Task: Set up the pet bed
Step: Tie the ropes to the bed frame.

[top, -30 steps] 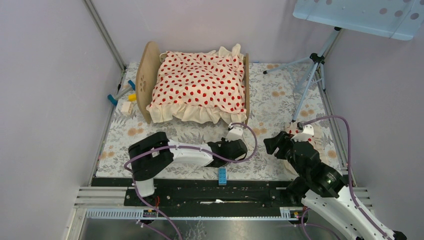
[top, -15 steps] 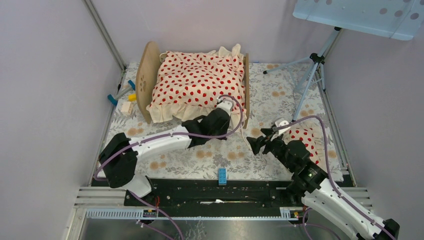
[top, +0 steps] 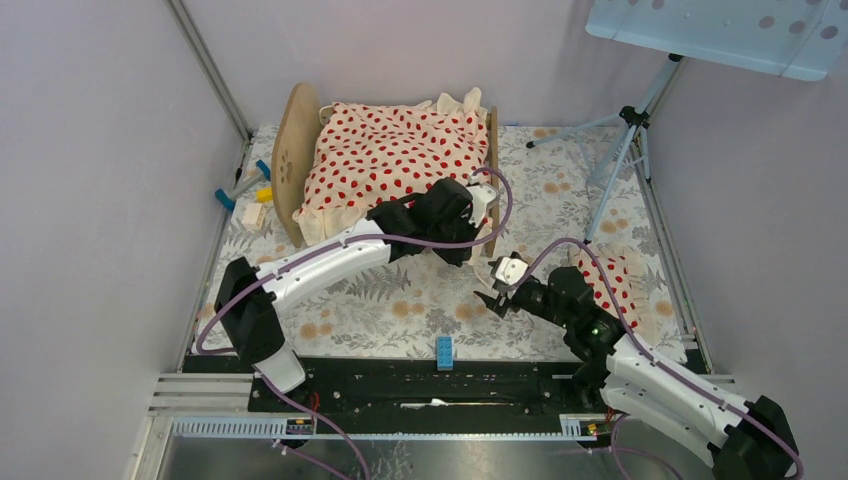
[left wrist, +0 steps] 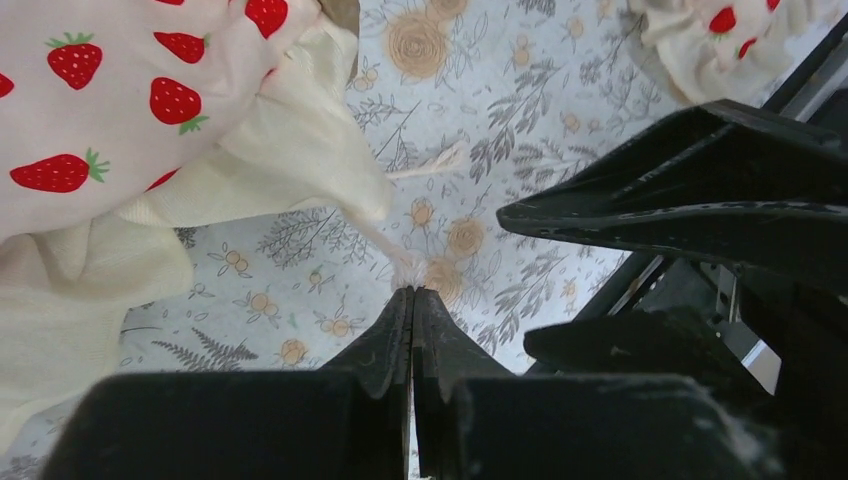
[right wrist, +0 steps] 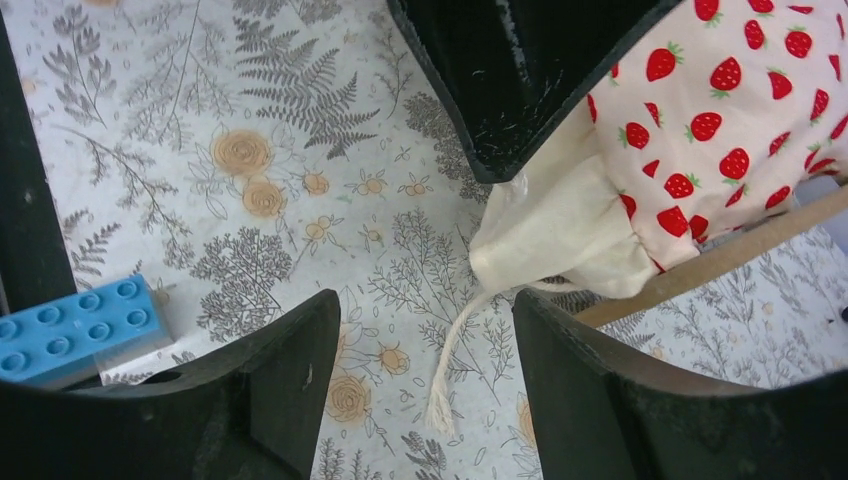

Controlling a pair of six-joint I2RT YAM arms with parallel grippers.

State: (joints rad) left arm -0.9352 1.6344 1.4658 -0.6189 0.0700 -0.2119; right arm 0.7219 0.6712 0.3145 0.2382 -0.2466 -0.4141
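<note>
The pet bed (top: 291, 160) stands at the back, and a cream red-dotted blanket (top: 400, 165) covers its top and hides the mattress. My left gripper (top: 468, 222) is shut over the bed's near right corner, beside the blanket's ruffle (left wrist: 290, 160). A frayed cord end (left wrist: 408, 268) shows just past its fingertips (left wrist: 412, 295). My right gripper (top: 497, 297) is open well above the mat, its fingers either side of that cord end (right wrist: 438, 410), which lies loose. The bed's wooden rail (right wrist: 720, 260) shows under the blanket corner (right wrist: 560, 240).
A small red-dotted pillow (top: 618, 280) lies on the mat to the right, behind the right arm. A blue brick (top: 444, 350) sits at the mat's front edge. A tripod (top: 622, 140) stands at the back right. Small toys (top: 245, 195) lie left of the bed.
The left arm has stretched from the front of the mat up to the bed's near right corner. The right gripper has swung left, away from the pillow toward the mat's middle.
</note>
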